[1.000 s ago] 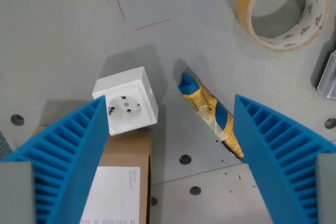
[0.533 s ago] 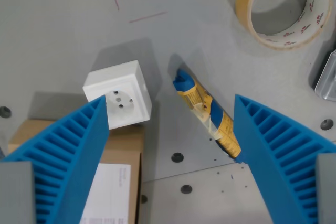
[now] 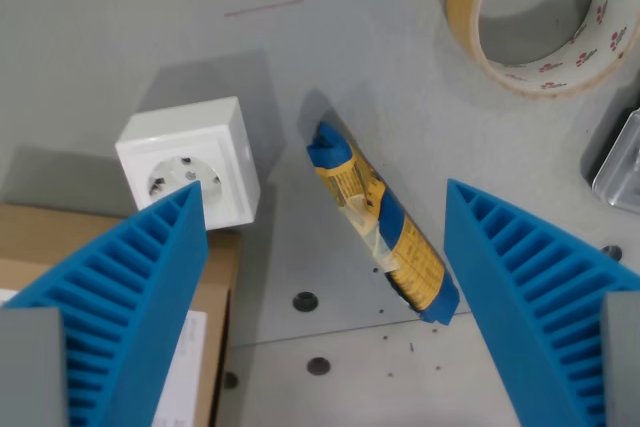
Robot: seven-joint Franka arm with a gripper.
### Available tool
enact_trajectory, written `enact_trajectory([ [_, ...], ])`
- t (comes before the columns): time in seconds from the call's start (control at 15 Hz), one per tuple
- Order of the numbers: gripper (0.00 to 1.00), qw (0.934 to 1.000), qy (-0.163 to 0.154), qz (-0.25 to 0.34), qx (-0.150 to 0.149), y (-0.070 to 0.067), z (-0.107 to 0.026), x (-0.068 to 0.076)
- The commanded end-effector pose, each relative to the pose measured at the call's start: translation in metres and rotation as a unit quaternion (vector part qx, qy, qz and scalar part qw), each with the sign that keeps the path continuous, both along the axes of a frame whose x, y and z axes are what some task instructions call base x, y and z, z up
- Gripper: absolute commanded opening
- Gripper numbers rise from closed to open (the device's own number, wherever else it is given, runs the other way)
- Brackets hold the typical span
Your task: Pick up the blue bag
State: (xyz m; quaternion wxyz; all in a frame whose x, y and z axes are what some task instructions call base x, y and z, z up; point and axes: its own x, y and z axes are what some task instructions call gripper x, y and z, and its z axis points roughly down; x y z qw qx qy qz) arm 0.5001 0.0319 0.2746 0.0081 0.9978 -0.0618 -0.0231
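On the grey table (image 3: 120, 57), the blue bag (image 3: 380, 224) now lies fully between the wide-open, empty jaws.

My claw (image 3: 325, 277) hangs spread wide, and the blue bag (image 3: 378, 224) lies on the counter (image 3: 120, 37) between its fingers with bare surface on both sides. Toward the wrist view's left, a white socket (image 3: 190, 162) sits near the bag against a cardboard box (image 3: 60, 247). The tape roll (image 3: 540, 17) and a metal piece (image 3: 620, 162) stand close together.
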Motion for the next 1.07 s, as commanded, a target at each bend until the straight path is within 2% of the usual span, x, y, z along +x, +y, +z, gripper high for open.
enact_trajectory([
  [0.07,1.0,0.9918,-0.085,0.095,0.0,-0.008,-0.006,-0.025],
  [0.27,1.0,0.9882,-0.093,0.122,0.0,-0.011,-0.018,-0.034],
  [0.67,1.0,0.9809,-0.084,0.175,-0.007,-0.016,-0.042,-0.047],
  [1.07,1.0,0.9714,-0.085,0.222,-0.011,-0.021,-0.059,-0.061],
])
